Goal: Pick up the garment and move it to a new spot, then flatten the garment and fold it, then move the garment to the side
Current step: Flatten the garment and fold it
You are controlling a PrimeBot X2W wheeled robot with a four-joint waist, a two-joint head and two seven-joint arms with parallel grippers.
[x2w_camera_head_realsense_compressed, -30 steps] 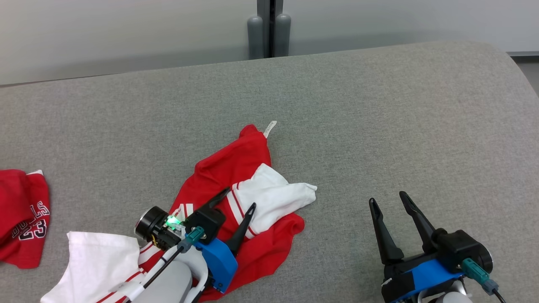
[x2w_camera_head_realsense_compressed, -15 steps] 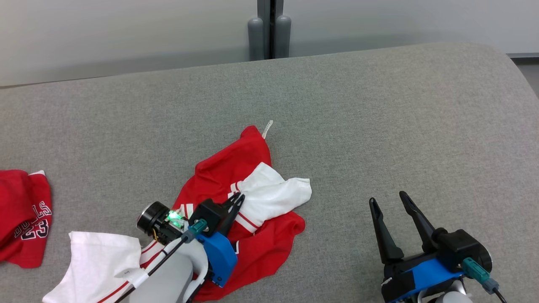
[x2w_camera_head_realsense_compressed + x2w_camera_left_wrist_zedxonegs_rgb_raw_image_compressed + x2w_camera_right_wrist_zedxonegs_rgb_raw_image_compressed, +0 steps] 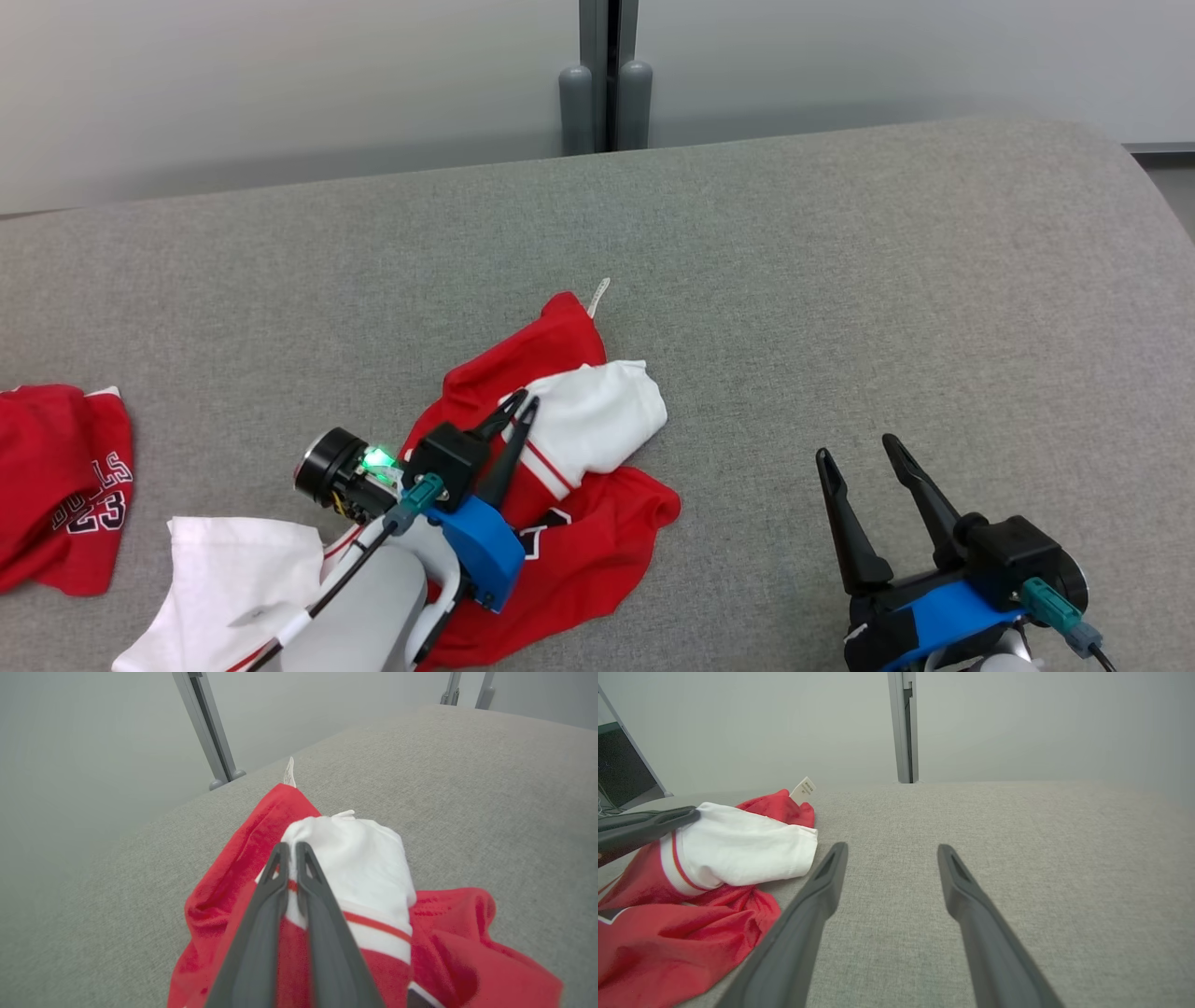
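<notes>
Closed since a second ago: our left end effector [image 3: 525,403] now pinches the white sleeve [image 3: 597,420] of the crumpled red-and-white jersey garment [image 3: 579,541], drawing it inward. We note the garment lies left of centre on the grey fabric worktop [image 3: 840,280]. Our right end effector [image 3: 855,448] hovers wide open, empty. Risk: the pinch holds only cuff fabric, so lifting may slip or trail the body.

Red garment [image 3: 597,523] — crumpled, white sleeve [image 3: 607,420] on top.
</notes>
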